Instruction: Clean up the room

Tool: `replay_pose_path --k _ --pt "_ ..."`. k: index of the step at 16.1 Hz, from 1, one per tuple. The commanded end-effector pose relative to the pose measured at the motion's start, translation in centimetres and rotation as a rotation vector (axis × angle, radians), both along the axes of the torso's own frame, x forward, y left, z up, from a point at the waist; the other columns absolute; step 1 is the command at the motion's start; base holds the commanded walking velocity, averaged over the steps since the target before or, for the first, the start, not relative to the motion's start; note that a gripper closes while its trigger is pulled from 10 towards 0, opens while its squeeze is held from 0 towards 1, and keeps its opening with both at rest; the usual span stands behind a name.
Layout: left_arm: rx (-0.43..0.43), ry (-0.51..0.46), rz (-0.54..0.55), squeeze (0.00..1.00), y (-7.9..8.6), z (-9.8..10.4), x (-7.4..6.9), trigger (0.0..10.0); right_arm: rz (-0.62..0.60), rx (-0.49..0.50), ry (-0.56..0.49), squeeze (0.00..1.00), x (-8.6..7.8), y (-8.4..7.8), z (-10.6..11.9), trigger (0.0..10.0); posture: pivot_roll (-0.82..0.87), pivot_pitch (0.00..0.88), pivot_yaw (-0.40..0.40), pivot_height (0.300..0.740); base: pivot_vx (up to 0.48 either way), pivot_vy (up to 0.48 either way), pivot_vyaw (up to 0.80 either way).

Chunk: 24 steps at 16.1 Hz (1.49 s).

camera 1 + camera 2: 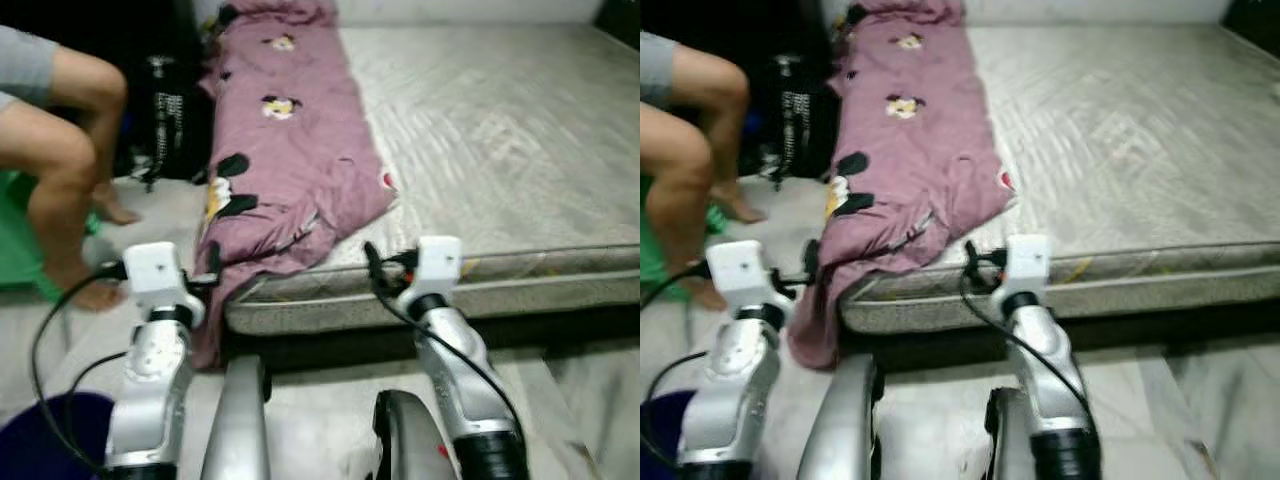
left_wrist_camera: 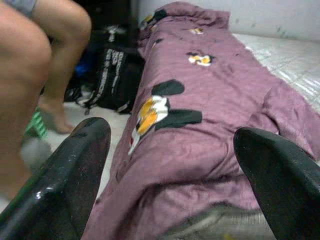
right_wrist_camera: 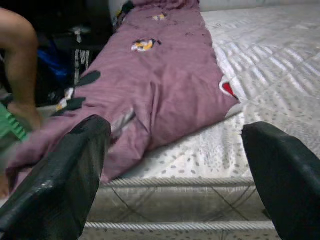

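Note:
A pink-purple blanket with cartoon prints lies bunched along the left side of a bare grey mattress, its lower end drooping over the mattress corner toward the floor. My left gripper is open, held just in front of that hanging corner. My right gripper is open too, facing the mattress's front edge a little right of the blanket. Neither holds anything.
A person sits at the left on something green, bare legs and feet on the floor. A black bag stands on the floor between the person and the bed. A dark blue object lies at the bottom left.

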<state>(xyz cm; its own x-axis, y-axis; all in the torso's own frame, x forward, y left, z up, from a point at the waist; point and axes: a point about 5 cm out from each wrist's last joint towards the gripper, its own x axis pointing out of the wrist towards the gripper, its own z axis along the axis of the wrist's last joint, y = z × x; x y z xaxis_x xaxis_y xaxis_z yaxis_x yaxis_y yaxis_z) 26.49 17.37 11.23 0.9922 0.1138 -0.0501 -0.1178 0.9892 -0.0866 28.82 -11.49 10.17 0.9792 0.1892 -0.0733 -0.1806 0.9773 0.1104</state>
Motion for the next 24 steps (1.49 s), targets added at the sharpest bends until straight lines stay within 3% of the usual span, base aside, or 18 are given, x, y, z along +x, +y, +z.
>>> replay_pose_path --k 1,7,12,24 --pt "-0.007 -0.023 -0.020 0.00 -0.57 0.71 0.43 10.0 -0.003 -0.009 -0.020 0.00 0.19 -0.32 0.52 10.0 0.04 0.057 -0.001 0.581 0.000 0.000 0.00" --pt "-0.019 -0.022 -0.017 0.00 -0.82 0.65 0.62 10.0 0.005 -0.014 -0.021 0.00 0.16 -0.34 0.54 10.0 0.03 0.062 -0.009 0.526 0.000 0.000 0.00" --pt "-0.029 -0.049 -0.029 0.00 -0.96 1.05 0.73 10.0 0.003 -0.012 -0.006 0.00 0.44 -0.39 0.39 10.0 0.03 0.062 -0.018 0.526 0.000 0.000 0.00" --pt "-0.042 -0.051 -0.036 0.00 -0.99 1.07 1.15 10.0 0.006 -0.014 -0.017 0.00 0.80 -0.22 0.58 10.0 0.03 0.065 -0.008 0.526 0.347 0.000 0.00"
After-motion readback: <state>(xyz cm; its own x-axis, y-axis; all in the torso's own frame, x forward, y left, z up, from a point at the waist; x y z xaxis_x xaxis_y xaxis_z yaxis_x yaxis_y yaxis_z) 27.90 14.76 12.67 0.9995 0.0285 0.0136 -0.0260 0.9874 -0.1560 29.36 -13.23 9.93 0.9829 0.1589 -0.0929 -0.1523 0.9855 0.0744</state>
